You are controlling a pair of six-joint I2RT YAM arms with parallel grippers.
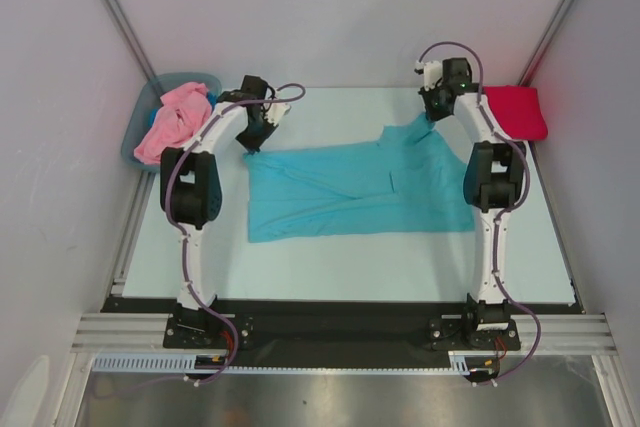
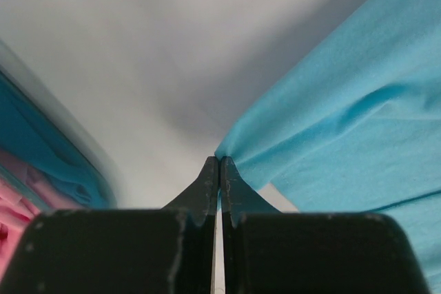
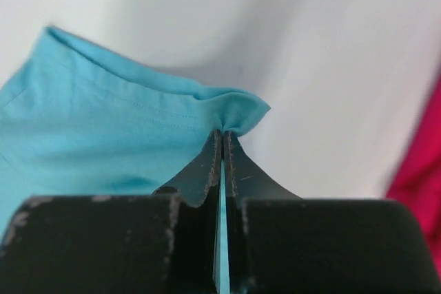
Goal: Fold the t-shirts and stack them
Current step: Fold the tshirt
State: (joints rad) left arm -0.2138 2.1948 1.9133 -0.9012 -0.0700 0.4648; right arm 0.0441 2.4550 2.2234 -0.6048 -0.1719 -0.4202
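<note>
The teal t-shirt (image 1: 350, 187) lies spread across the middle of the table, partly folded. My left gripper (image 1: 252, 147) is at its far left corner; in the left wrist view the left gripper (image 2: 219, 160) is shut on a pinch of the teal t-shirt (image 2: 344, 135). My right gripper (image 1: 428, 119) is at the far right corner, where the cloth is pulled up. The right wrist view shows the right gripper (image 3: 222, 132) shut on a hem of the teal t-shirt (image 3: 103, 122). A pink t-shirt (image 1: 175, 117) is heaped in the bin. A red t-shirt (image 1: 515, 112) lies at the far right.
The grey-blue bin (image 1: 205, 80) stands at the far left corner, just left of my left gripper, and the bin (image 2: 41, 149) shows in the left wrist view. White enclosure walls close in the table on three sides. The red t-shirt (image 3: 420, 170) lies close to the right gripper.
</note>
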